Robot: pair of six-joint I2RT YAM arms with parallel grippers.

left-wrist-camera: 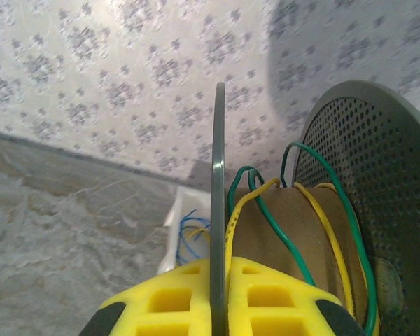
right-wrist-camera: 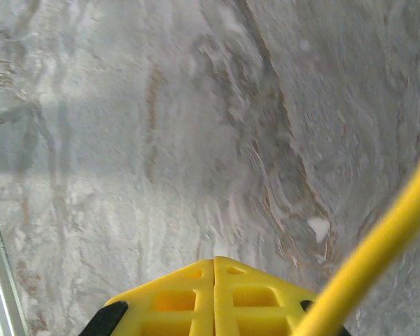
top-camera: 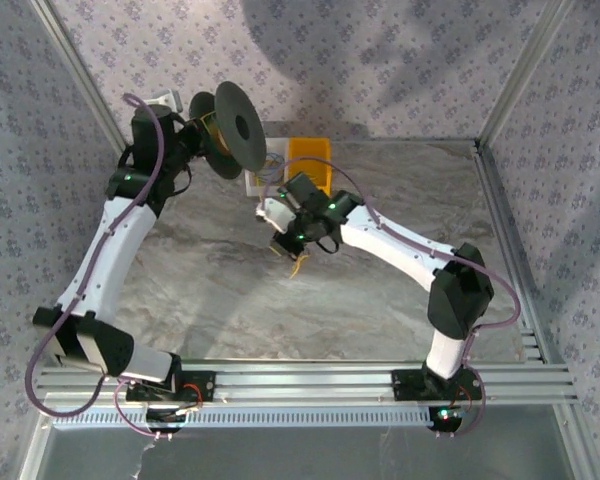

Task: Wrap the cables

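Observation:
My left gripper (top-camera: 195, 135) holds a black spool (top-camera: 235, 125) in the air at the back left. Close up, its yellow fingers (left-wrist-camera: 168, 301) are shut on the spool's thin flange (left-wrist-camera: 219, 175). The yellow cable (left-wrist-camera: 241, 203) and a green wire (left-wrist-camera: 276, 224) are wound loosely round the brown core (left-wrist-camera: 294, 238). My right gripper (top-camera: 283, 243) hovers over the table's middle with a kinked end of the cable (top-camera: 298, 266) just below it. In the right wrist view that gripper (right-wrist-camera: 214, 260) is shut, fingers pressed together, and the cable (right-wrist-camera: 378, 255) runs past its right finger, outside the fingertips.
A yellow bin (top-camera: 310, 158) and a white tray (left-wrist-camera: 169, 231) with thin blue wire stand at the back, right of the spool. Aluminium rails (top-camera: 500, 200) and patterned walls close in the marbled table (top-camera: 230, 300).

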